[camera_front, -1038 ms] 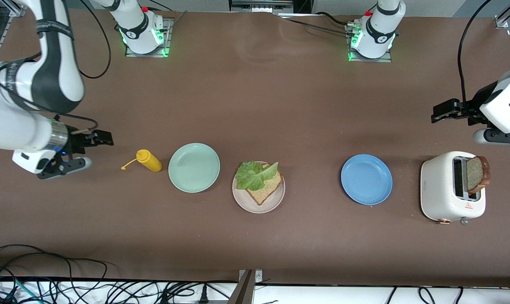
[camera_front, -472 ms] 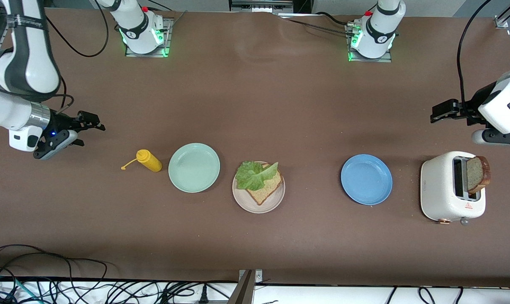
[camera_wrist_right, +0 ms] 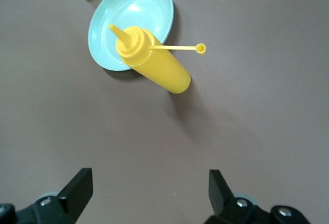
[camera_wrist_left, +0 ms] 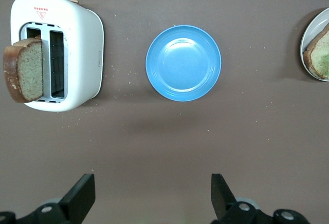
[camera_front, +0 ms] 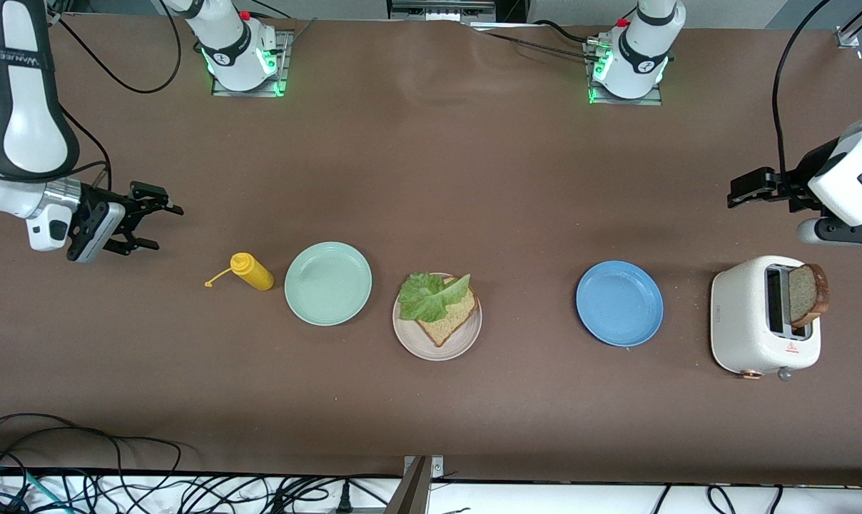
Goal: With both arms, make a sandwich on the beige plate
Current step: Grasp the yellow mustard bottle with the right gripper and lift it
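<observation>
Both grippers hang spread and empty: right gripper (camera_front: 153,218) beside the mustard bottle (camera_front: 252,272), left gripper (camera_front: 748,189) over the table (camera_front: 431,178) toward the left arm's end.

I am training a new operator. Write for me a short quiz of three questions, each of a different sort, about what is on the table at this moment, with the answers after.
1. True or false: the second bread slice already lies on the lettuce.
2. Which plate holds food? A) mint-green plate B) beige plate C) blue plate
3. Fill in: the right gripper is open and holds ____.

Key
1. False: it stands in the toaster, toward the left arm's end of the table.
2. B: one bread slice with lettuce on it.
3. Nothing. It hangs near the mustard bottle; the left gripper, also open, is above the table near the toaster.
</observation>
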